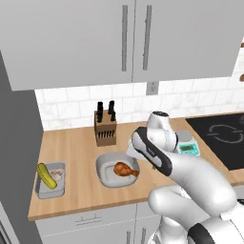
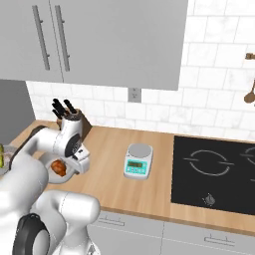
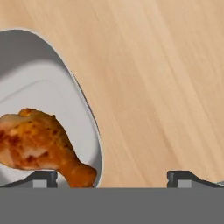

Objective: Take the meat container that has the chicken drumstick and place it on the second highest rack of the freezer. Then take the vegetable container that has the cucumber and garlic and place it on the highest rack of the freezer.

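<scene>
The pincer [image 3: 112, 177] hangs wide open and empty above the dish [image 1: 106, 164] rim on the desk [image 1: 81, 143], 1 tip over the drumstick [image 1: 125, 168]. The tray [image 1: 49, 189] with cucumber [image 1: 45, 175] and garlic [image 1: 57, 175] sits nearby.

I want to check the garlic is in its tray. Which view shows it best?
The left base view: the garlic lies in the vegetable container beside the cucumber. The other views don't let me check it.

Under my hand: glossy browned chicken drumstick [image 3: 37, 146], smooth matt grey meat container [image 3: 52, 92], pale wood-grain counter [image 3: 153, 78].
</scene>
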